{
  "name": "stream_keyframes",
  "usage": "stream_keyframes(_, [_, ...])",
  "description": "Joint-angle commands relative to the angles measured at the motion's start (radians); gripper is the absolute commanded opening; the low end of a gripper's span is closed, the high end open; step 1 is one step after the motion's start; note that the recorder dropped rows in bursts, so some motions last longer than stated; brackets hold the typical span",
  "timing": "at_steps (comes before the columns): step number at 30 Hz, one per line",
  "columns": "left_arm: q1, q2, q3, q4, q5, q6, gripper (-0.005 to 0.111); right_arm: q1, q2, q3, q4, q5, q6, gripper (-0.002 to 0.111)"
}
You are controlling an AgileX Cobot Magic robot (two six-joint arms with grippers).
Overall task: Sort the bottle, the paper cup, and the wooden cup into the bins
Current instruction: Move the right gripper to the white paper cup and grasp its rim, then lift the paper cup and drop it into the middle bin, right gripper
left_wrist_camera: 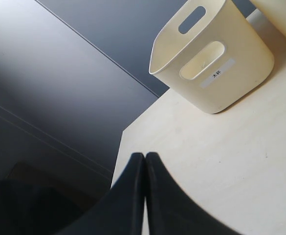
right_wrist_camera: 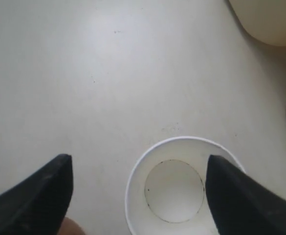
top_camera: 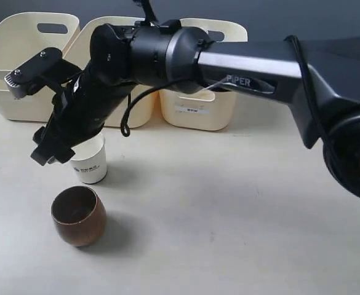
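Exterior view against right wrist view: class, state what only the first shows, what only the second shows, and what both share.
Only the exterior view shows the wooden cup whole and the three bins in a row. Only the right wrist view looks straight down into the paper cup, empty, between the open right gripper fingers. Both share the paper cup and the pale table.

Even, soft overhead light, pale table [top_camera: 229, 215] bright without glare, faint diffuse shadows beside wooden cup [top_camera: 77, 216] and paper cup [top_camera: 90, 162], right wrist view soft and hazy, near fingertips [right_wrist_camera: 33, 196] blurred, left wrist backdrop dim.
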Motion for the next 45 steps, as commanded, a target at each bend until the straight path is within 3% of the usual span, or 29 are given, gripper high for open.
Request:
stream_keyframes(1, [-0.001, 0.003, -0.003, 0.002, -0.013, -0.008, 0.000, 0.001, 0.042, 0.005, -0.031, -0.037, 0.023, 0.072])
stream_keyframes(7, [-0.001, 0.003, -0.003, 0.002, -0.013, -0.008, 0.000, 0.001, 0.051, 0.005, -0.070, -0.048, 0.035, 0.068])
stream_keyframes(9, [-0.001, 0.003, -0.003, 0.002, -0.013, -0.008, 0.000, 0.001, 0.051, 0.003, -0.081, -0.048, 0.035, 0.050])
stream_keyframes(12, [-0.001, 0.003, -0.003, 0.002, -0.013, -0.008, 0.000, 0.001, 0.037, 0.003, -0.108, -0.050, 0.035, 0.003])
stream_keyframes(13, [-0.001, 0.003, -0.003, 0.002, -0.013, -0.008, 0.000, 0.001, 0.029, 0.003, -0.108, -0.054, 0.035, 0.001])
stream_keyframes(23, [-0.001, 0.003, -0.003, 0.002, -0.013, -0.008, 0.000, -0.002, -0.156, 0.001, -0.216, -0.123, 0.031, -0.001])
stream_keyframes(29, [-0.001, 0.003, -0.003, 0.002, -0.013, -0.008, 0.000, -0.071, -0.225, -0.043, -0.224, -0.172, 0.031, -0.001])
stream_keyframes(38, [-0.001, 0.003, -0.003, 0.002, -0.013, -0.008, 0.000, -0.237, -0.030, -0.202, -0.222, -0.210, 0.045, -0.001])
stream_keyframes(45, [-0.001, 0.003, -0.003, 0.002, -0.013, -0.008, 0.000, -0.258, 0.168, -0.362, -0.206, -0.140, -0.029, -0.001])
